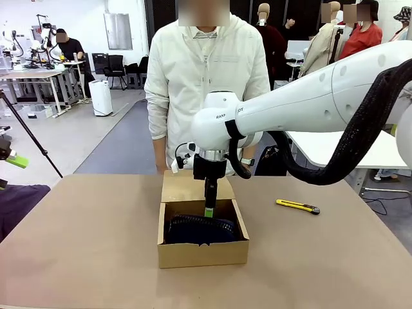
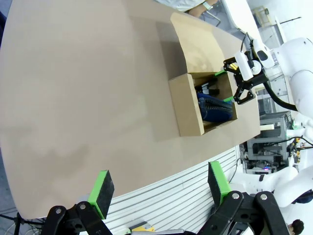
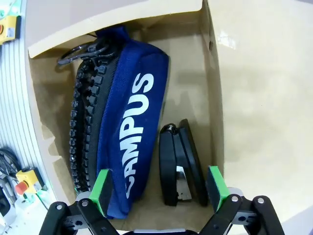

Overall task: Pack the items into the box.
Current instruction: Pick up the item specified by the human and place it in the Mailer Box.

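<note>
- The broad brown tabletop (image 1: 77, 244) runs right across the front view, and everything is happening at its middle.
- The white right arm (image 1: 309, 96) sweeps in from the right and bends straight down over the carton.
- A person in a pale cream jacket (image 1: 193, 71) stands at the far side, right behind the action.
- The shallow plain brown cardboard box (image 1: 203, 252) sits at the centre of the table, its hinged flap lid (image 1: 187, 187) thrown back toward the person.
- Inside lies the soft navy blue fabric pouch (image 3: 132, 127), white "CAMPUS" lettering on top and a chunky black zip along one edge, stretched along one side of the box.
- The right gripper (image 3: 159, 188) hangs inside the box mouth with its green pads spread wide. It has hold of nothing.
- The left gripper (image 2: 159, 188) hovers above bare tabletop, well apart from the box. Its jaws are spread wide too, with nothing between them.
- The small black desk stapler (image 3: 178, 164) lies on the box floor just beside the pouch, between it and the side wall, below the right gripper's spread fingers.
- A yellow and black utility knife (image 1: 297, 206) lies on the table to the right of the box, well apart from it.
</note>
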Action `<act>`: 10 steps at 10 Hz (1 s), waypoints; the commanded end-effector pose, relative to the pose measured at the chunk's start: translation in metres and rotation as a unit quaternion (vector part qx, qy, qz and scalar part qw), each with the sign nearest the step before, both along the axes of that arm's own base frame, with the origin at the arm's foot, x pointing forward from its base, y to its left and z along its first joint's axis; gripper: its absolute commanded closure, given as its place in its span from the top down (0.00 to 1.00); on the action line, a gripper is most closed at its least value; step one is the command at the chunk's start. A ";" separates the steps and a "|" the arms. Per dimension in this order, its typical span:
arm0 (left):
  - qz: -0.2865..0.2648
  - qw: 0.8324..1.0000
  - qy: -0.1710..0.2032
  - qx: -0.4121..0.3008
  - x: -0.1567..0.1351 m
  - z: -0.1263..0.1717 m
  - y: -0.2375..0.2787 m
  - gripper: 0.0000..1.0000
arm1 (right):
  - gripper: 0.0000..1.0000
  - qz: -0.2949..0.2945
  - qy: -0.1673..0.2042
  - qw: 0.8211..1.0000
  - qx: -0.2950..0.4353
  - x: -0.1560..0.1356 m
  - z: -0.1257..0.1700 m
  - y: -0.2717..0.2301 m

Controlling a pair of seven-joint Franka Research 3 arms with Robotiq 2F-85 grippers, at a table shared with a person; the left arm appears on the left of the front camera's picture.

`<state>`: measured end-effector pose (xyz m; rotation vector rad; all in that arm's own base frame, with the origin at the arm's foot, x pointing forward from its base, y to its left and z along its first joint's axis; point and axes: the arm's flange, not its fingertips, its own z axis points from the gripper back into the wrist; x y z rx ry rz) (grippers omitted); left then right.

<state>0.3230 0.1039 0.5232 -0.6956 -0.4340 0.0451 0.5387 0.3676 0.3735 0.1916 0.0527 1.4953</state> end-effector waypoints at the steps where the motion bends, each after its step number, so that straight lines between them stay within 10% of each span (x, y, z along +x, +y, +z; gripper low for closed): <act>1: -0.002 1.000 0.004 -0.001 -0.001 0.001 0.002 1.00 | 1.00 0.001 -0.002 1.000 0.018 -0.002 0.005 -0.004; 4: -0.002 1.000 0.004 -0.001 -0.001 0.001 0.002 1.00 | 1.00 -0.053 -0.018 0.998 0.040 0.000 0.046 -0.027; 6: -0.002 1.000 0.004 -0.001 -0.001 0.001 0.002 1.00 | 1.00 -0.193 0.027 0.977 0.092 -0.008 0.105 -0.082; 8: -0.002 1.000 0.004 -0.001 -0.001 0.001 0.002 1.00 | 1.00 -0.348 0.072 0.911 0.207 -0.022 0.144 -0.165; 10: -0.002 1.000 0.004 -0.001 -0.001 0.001 0.002 1.00 | 1.00 -0.505 0.093 0.777 0.364 -0.059 0.168 -0.263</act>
